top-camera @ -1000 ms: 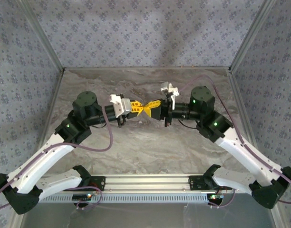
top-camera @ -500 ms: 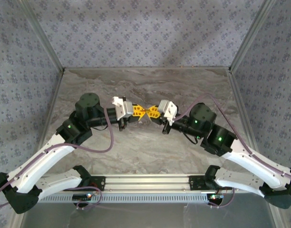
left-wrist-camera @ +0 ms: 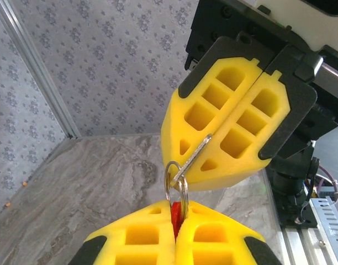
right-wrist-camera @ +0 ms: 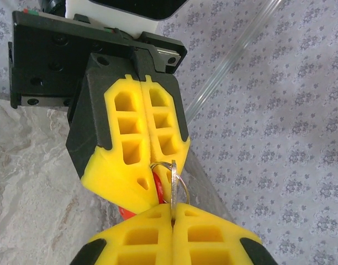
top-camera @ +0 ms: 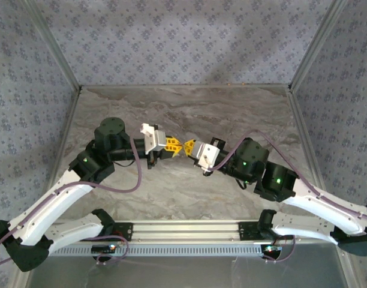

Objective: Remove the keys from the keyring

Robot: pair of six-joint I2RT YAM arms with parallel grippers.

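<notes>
The keyring (left-wrist-camera: 176, 207) hangs in the air over the middle of the counter (top-camera: 231, 108), about evenly between its left and right edges and well clear of the marble top. It is stretched between my two claws, which meet tip to tip there. From the left wrist I see its silvery split ring standing just above my own yellow fingertips, with the red tag (left-wrist-camera: 175, 218) at its bottom wedged into the seam between them. So the left claw (left-wrist-camera: 177, 226) is fully closed, pinching that red piece. A flat metal strip (left-wrist-camera: 195, 154) runs from the ring slantwise up into the seam of the opposite claw's yellow pads. From the right wrist the same strip stands on edge, rising out of the seam of my own pads into the ring. The right claw (right-wrist-camera: 173, 212) is likewise clamped tight, with that strip caught between its pads. In the overhead view both arms bend inward from the near corners of the counter, and their purple cables (top-camera: 138, 174) loop beside them. An aluminium rail (top-camera: 183, 228) runs along the near edge, and patterned walls (top-camera: 183, 42) close the far and side edges.
</notes>
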